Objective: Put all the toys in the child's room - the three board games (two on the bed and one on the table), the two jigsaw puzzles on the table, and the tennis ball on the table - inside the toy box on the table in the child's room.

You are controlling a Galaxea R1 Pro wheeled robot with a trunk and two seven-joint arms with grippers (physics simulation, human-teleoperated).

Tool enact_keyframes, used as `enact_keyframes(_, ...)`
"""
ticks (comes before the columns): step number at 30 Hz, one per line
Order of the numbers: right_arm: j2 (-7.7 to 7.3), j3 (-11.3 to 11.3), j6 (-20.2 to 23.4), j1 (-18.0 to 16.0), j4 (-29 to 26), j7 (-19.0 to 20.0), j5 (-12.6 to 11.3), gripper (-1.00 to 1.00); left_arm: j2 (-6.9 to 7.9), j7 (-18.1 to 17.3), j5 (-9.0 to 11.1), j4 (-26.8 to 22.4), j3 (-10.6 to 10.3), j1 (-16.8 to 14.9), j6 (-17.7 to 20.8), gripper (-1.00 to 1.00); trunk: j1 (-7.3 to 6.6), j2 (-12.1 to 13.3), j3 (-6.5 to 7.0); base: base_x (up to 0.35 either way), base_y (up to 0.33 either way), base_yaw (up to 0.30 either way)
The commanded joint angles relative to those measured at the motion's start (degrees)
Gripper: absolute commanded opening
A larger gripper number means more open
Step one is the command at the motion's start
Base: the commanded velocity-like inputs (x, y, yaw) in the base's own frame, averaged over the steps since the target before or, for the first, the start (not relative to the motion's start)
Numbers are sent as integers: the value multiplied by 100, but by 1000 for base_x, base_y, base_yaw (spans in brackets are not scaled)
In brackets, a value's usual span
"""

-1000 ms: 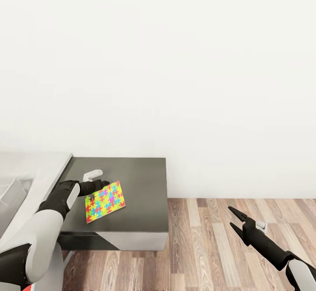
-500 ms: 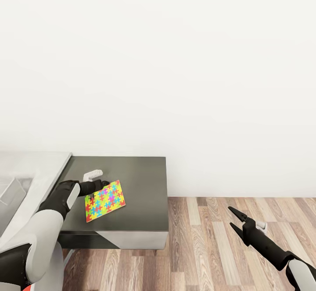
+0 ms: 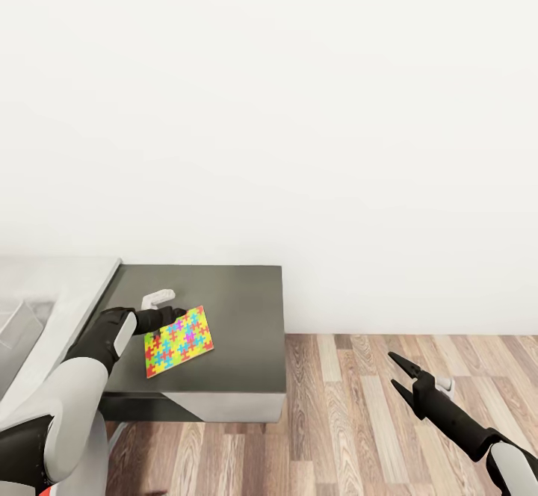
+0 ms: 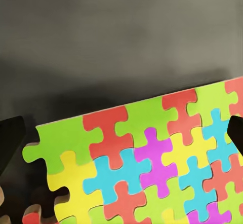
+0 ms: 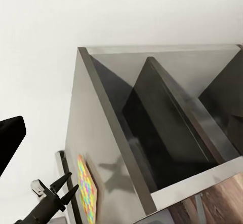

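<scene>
**Left gripper open over puzzle on dark cabinet**

Table (image 3: 52, 287) at far left. Left gripper (image 3: 173, 315) hovers open above the puzzle's edge, over the dark cabinet (image 3: 239, 309). Right gripper (image 3: 398, 375) hangs over the wood floor (image 3: 351, 421), fingers parted, nothing held.

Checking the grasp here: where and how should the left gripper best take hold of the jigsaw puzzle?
By its near edge: the puzzle is a thin tile lying flat over the dark cabinet top, so the left gripper should pinch that edge from the side.

Bare dark cabinet top (image 3: 239, 309) lies open right of the jigsaw puzzle (image 3: 178, 342); a white wall (image 3: 299, 145) stands behind.
</scene>
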Motion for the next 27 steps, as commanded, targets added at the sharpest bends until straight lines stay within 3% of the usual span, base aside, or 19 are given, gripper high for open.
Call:
enact_keyframes(1,1,-12,36,-5,0,13,0,100,-3,-21,1,-6,29,-4,40,100,3,-10,-10,0,-4,0)
enact_keyframes(10,-1,-18,36,-5,0,14,-2,100,-7,-18,-4,-6,29,-4,39,100,3,-10,-10,-114,-1,0)
enact_keyframes(27,-8,-18,36,-5,0,22,-3,100,-12,-2,-13,-6,29,-4,39,100,3,-10,-10,-5,-64,0)
